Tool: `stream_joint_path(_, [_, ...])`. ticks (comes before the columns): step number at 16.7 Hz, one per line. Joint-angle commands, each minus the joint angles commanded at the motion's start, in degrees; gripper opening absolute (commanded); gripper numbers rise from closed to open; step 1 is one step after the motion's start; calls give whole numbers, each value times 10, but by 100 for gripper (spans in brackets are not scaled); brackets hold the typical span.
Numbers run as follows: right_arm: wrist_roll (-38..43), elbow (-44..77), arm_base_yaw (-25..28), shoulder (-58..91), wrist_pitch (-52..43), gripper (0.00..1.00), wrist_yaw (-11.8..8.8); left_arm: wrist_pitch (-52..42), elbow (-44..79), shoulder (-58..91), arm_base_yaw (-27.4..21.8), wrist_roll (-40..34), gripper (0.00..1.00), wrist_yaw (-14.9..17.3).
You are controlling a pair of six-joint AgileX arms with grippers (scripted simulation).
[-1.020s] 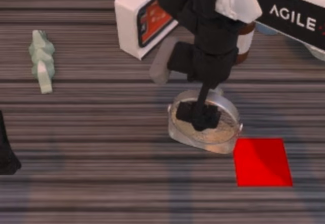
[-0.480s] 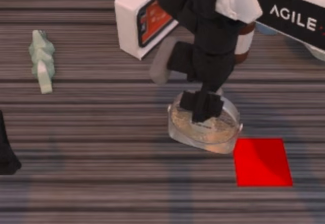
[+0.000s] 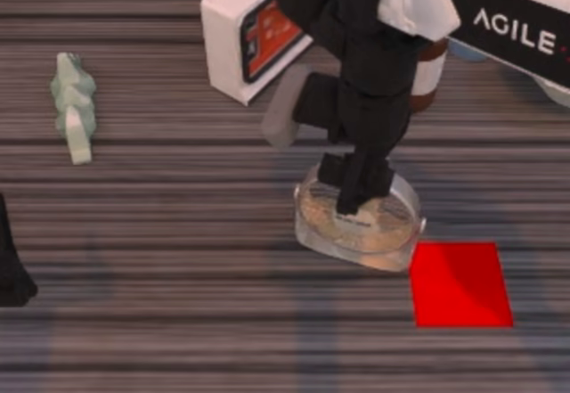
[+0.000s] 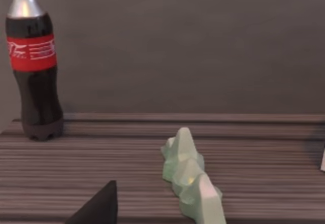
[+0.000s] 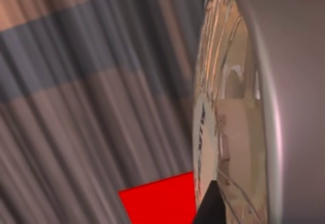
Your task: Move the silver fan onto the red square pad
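Three views were on record for you, operator. Top view: the right gripper hung straight down over the silver fan, its dark fingers reaching onto the fan's upper part near the middle; whether they had clamped the casing or stood parted about it could not be told from above. The fan sat on the striped table, just beside the red square pad, whose near corner almost met the fan's rim; the pad lay toward the table's right and nearer the view's bottom edge than the fan, so by my judgement the coming move was a short carry that way. The right arm was plainly the nearer one. The left gripper showed only as a dark shape at the left edge, parked. A white box clock stood behind the fan and a pale green figure lay far left. Left wrist view: you had that green figure, a cola bottle, and one dark fingertip; nothing of the task. Right wrist view: the fan's shiny rim filled the right part of the frame close up, with the red pad beyond it.
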Motion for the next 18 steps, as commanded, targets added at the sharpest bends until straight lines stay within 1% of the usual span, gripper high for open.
stream_joint_path(7, [0, 2, -1, 1, -2, 0, 0, 0, 0, 0, 0, 0, 100, 0])
stream_joint_path(9, [0, 24, 0, 5, -23, 0, 0, 0, 0, 0, 0, 0, 100, 0])
stream_joint_path(14, [0, 130, 3, 18, -111, 0, 0, 0, 0, 0, 0, 0, 100, 0])
stream_joint_path(18, [0, 145, 3, 19, -126, 0, 0, 0, 0, 0, 0, 0, 100, 0])
